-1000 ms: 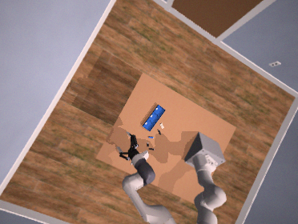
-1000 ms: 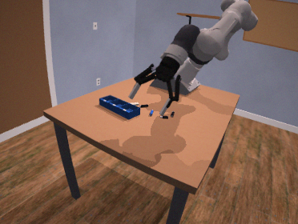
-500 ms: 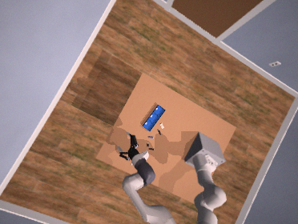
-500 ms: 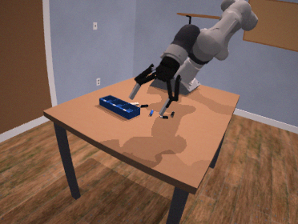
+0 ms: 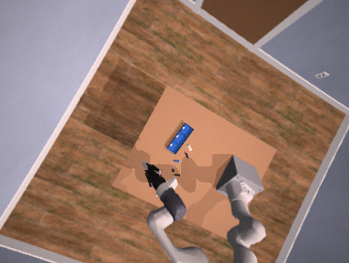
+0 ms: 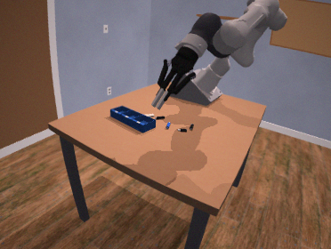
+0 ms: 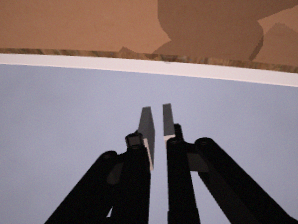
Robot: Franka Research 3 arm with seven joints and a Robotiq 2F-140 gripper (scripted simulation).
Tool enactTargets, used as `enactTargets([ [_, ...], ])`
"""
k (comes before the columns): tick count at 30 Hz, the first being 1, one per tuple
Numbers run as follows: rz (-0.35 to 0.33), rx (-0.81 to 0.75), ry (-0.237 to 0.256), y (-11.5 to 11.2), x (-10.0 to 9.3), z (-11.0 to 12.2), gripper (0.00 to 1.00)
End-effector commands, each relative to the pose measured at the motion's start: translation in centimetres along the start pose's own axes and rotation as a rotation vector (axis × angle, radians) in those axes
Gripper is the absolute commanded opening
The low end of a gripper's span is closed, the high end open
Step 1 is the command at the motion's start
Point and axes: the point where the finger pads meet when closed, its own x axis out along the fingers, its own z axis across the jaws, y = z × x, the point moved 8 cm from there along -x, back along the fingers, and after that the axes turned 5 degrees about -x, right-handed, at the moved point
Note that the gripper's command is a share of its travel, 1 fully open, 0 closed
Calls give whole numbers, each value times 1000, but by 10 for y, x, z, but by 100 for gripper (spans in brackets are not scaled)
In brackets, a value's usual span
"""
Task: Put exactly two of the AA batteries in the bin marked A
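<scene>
A blue bin (image 6: 133,117) with several compartments stands on the table; it also shows in the top view (image 5: 180,138). I cannot read any letter on it. Several small things lie on the table beside it: a dark battery-like piece (image 6: 160,117), a blue piece (image 6: 168,125) and two dark pieces (image 6: 181,130) (image 6: 191,126). They are too small to tell apart. My gripper (image 6: 158,103) hangs tilted in the air above the table, near the bin's right end and apart from all of them. In the wrist view its fingers stand almost together with nothing between them.
The robot's grey base (image 6: 202,86) stands at the back of the table. The table's front edge (image 6: 133,171) and its legs are in view over a wooden floor.
</scene>
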Motion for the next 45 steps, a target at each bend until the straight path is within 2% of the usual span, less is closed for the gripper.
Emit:
enactTargets([
  [1,3,-120,-18,4,1,0,5],
  [12,31,-344,-45,9,-2,-9,5],
  [45,73,-833,-130,28,-12,-31,5],
])
